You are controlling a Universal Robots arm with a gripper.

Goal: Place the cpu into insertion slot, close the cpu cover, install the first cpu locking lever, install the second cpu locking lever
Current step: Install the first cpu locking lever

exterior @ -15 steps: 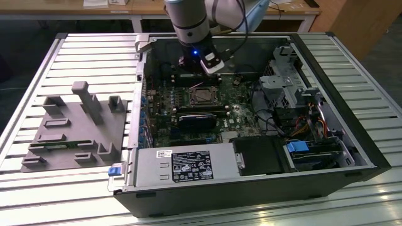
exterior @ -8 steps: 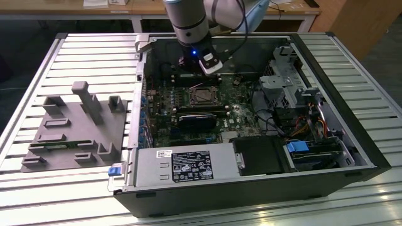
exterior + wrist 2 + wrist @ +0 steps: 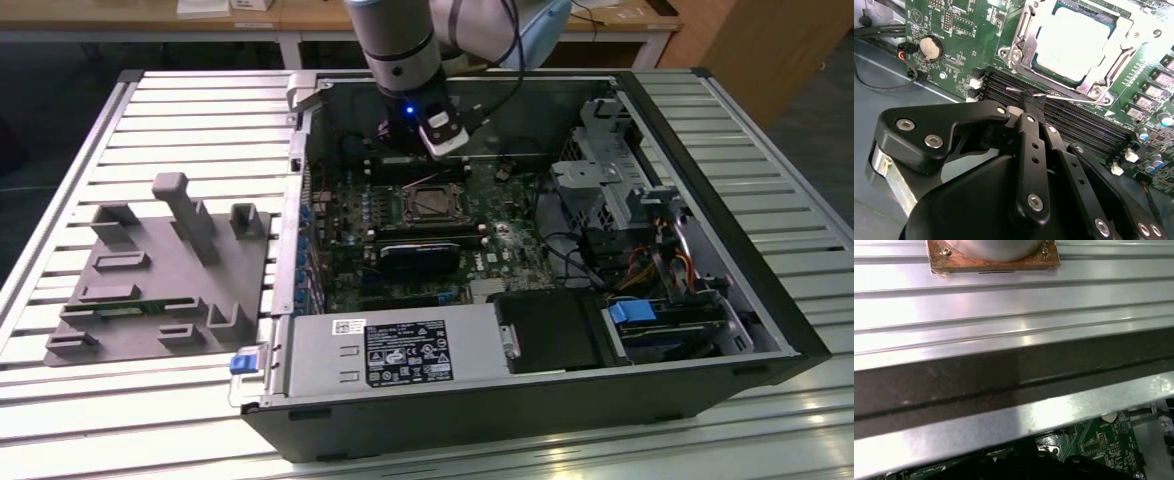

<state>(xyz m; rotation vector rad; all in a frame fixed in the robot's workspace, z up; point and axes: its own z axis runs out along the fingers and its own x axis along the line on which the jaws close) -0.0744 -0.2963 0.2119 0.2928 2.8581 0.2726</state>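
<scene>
The cpu (image 3: 1074, 42) lies in the insertion slot (image 3: 431, 203), its silver-grey top showing through the window of the cpu cover (image 3: 1026, 37), which lies flat over it. A thin silver cpu locking lever (image 3: 1069, 98) runs along the socket's edge beside the black memory slots (image 3: 1079, 125). My gripper (image 3: 1029, 106) is shut, its black fingers (image 3: 1030, 130) together, with the tips right at that lever's free end. The wire is not pinched between them. In the exterior view the gripper (image 3: 447, 150) hangs just behind the socket inside the open case.
A black fan card (image 3: 420, 255) sits in front of the socket, and a drive cage (image 3: 614, 190) with cables on the exterior view's right. The power supply (image 3: 400, 350) fills the left part of the case front. A grey fixture (image 3: 154, 270) lies on the slatted table (image 3: 1004, 300). A coin battery (image 3: 930, 47) is nearby.
</scene>
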